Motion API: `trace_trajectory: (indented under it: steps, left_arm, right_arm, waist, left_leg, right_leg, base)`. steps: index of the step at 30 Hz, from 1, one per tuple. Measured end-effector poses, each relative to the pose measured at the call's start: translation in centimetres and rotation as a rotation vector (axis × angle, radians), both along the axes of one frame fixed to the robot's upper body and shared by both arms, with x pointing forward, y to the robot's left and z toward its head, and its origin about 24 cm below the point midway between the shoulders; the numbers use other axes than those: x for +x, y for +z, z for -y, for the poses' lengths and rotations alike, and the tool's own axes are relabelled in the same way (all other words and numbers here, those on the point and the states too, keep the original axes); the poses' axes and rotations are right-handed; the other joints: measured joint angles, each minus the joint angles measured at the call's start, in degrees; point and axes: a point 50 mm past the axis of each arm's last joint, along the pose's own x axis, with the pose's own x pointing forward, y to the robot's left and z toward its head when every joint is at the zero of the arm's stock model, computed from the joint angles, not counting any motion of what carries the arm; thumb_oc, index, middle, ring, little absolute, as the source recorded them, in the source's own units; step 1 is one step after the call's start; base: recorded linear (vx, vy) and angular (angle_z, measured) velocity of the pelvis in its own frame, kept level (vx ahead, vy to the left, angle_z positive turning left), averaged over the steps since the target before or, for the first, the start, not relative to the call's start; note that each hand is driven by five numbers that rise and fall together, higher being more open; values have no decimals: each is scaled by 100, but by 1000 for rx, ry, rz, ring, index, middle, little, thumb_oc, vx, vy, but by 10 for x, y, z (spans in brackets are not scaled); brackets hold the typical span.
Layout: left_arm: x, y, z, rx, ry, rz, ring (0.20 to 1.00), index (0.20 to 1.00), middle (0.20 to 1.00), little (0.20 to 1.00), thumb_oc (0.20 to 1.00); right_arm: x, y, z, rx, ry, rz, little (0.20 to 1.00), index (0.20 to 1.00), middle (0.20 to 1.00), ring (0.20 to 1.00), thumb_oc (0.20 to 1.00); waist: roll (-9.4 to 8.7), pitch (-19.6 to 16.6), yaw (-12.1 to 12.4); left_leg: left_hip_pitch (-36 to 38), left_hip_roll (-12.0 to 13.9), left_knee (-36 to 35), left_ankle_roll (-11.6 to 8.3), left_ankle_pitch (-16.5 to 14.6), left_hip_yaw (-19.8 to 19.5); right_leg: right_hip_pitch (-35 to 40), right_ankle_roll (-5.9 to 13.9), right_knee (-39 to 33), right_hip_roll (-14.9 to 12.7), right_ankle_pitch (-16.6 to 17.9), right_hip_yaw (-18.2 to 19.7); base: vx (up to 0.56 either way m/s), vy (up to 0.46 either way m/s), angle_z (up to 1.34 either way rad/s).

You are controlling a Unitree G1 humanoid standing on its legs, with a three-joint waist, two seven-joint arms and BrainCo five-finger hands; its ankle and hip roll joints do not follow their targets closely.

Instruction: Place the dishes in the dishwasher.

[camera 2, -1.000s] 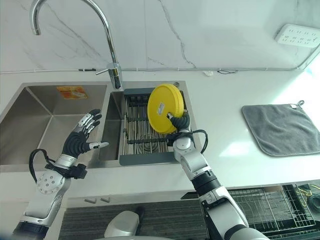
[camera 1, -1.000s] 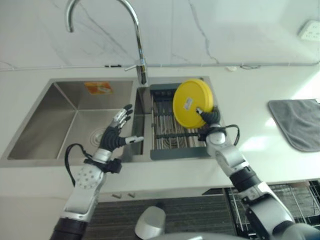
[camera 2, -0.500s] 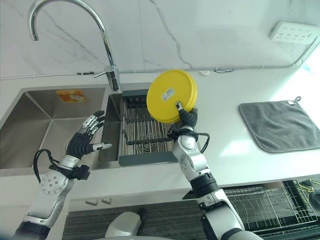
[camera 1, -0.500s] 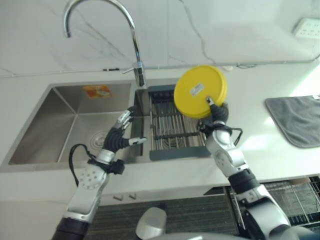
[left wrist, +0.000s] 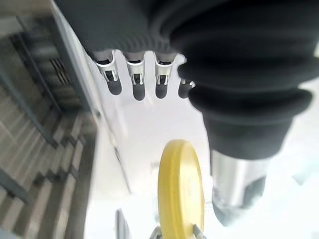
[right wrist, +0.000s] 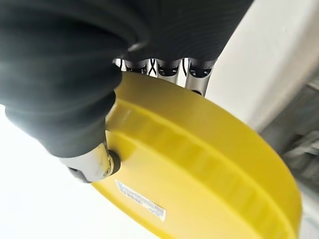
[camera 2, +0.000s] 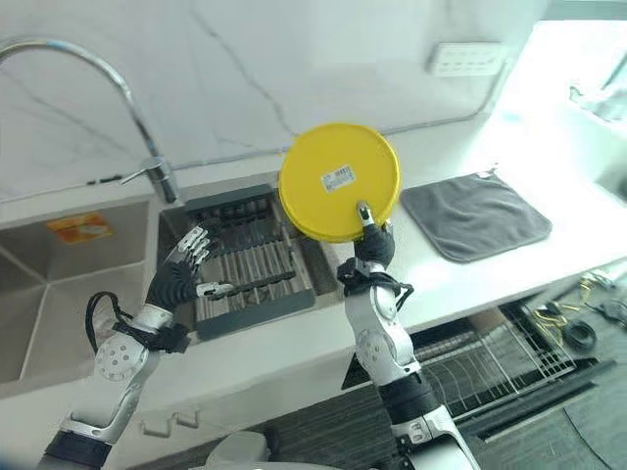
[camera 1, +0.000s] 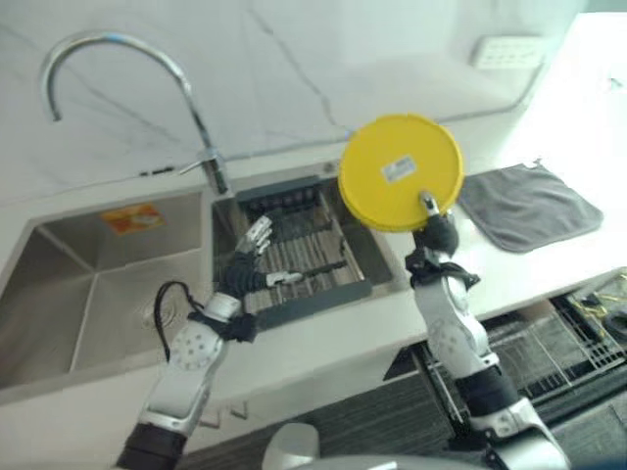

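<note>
Here right hand (camera 2: 373,247) fingers pinch upright yellow plate (camera 2: 338,181), underside facing camera; left hand (camera 2: 180,279) fingers relaxed

Yellow plate (camera 1: 400,170) looks like smooth matte plastic, sink (camera 1: 69,284) and faucet (camera 1: 118,88) are brushed and shiny metal, the grey towel (camera 1: 529,203) at 3 o'clock is soft cloth, countertop (camera 1: 549,264) glossy white marble-looking stone.

The left hand (left wrist: 144,74) hangs at twelve o'clock, its dark-tipped fingers (left wrist: 137,82) straight and holding nothing. At six o'clock, the yellow plate (left wrist: 180,191) stands edge-on, well apart from them, pinched at its lower rim by what looks like the other hand's fingertips. Dish rack bars (left wrist: 35,124) run at nine o'clock.
</note>
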Motion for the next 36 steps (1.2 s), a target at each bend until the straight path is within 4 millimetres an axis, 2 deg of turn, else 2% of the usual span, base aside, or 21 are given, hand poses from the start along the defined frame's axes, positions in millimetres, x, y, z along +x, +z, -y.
trace_trajectory:
  steps: [5,6,10,13,15,17,18,20,27,31,36]
  left_arm:
    - [0,0,0,-22,21,-1,1000,1000,1000,1000,1000]
    - [0,-1,0,-30,25,-2,1000,1000,1000,1000,1000]
    - [0,-2,3,-45,23,-4,1000,1000,1000,1000,1000]
    - [0,-2,5,-56,19,-7,1000,1000,1000,1000,1000]
    - [0,-2,5,-55,10,-6,1000,1000,1000,1000,1000]
    - [0,-2,5,-58,6,-7,1000,1000,1000,1000,1000]
    - [0,-2,5,-57,3,-7,1000,1000,1000,1000,1000]
    - [0,-2,6,-56,-3,-8,1000,1000,1000,1000,1000]
    - [0,-2,7,-90,-45,-22,1000,1000,1000,1000,1000]
    - [0,-2,8,-117,-76,-32,1000,1000,1000,1000,1000]
    - [-1,-6,14,-150,-171,-80,1000,1000,1000,1000,1000]
  right_arm:
    - [-12,-9,23,136,-16,13,200,200,200,200,200]
    - [-16,-9,33,185,-38,33,200,200,200,200,200]
    - [-23,-1,58,249,-114,123,200,200,200,200,200]
    - [-30,10,77,230,-164,230,200,200,200,200,200]
    - [-34,19,85,237,-177,308,200,200,200,200,200]
    - [-36,21,90,240,-183,337,200,200,200,200,200]
    - [-36,21,91,243,-184,339,200,200,200,200,200]
    - [-38,19,92,242,-190,330,200,200,200,200,200]
    - [-57,-6,116,210,-317,207,200,200,200,200,200]
    - [-60,-19,114,93,-319,127,200,200,200,200,200]
    - [-62,-27,106,50,-288,81,200,200,200,200,200]
  waist:
    - [-39,-143,-294]
    - [-23,-184,-366]
    - [39,-273,-611]
    - [115,-332,-676]
    - [147,-356,-833]
    - [157,-383,-922]
    - [169,-393,-920]
    - [183,-403,-964]
    - [187,-414,-1152]
    - [208,-426,-1248]
    - [214,-431,-1312]
  left_leg:
    - [387,200,-475,-147,213,356]
    - [557,268,-685,-201,304,519]
    - [724,371,-963,-265,442,675]
    - [845,418,-1151,-307,514,860]
    - [914,497,-1163,-321,520,1001]
    - [917,512,-1164,-326,516,1109]
    - [919,537,-1164,-330,512,1186]
    - [922,553,-1164,-330,513,1282]
    - [964,569,-1165,-351,500,1442]
    - [979,557,-1174,-356,486,1566]
    - [978,505,-1176,-346,478,1599]
  right_leg:
    - [12,-111,-268,259,125,354]
    - [-11,-140,-289,342,147,505]
    - [-77,-175,-290,469,151,650]
    - [-163,-208,-290,565,176,828]
    - [-196,-210,-315,610,148,934]
    - [-279,-200,-324,632,131,983]
    - [-325,-278,-325,629,91,987]
    - [-378,-287,-324,623,133,948]
    - [-459,-278,-323,676,208,1077]
    - [-480,-292,-324,677,213,1175]
    - [-567,-301,-324,668,235,1268]
  base:
    - [-37,-121,-45]
    - [-45,-126,-46]
    - [-31,-99,-28]
    - [-11,-65,-30]
    - [-8,-107,-29]
    - [2,-82,-29]
    - [8,-66,-42]
    - [13,-63,-32]
    - [50,-52,-13]
    - [32,-32,-13]
    - [8,-27,-9]
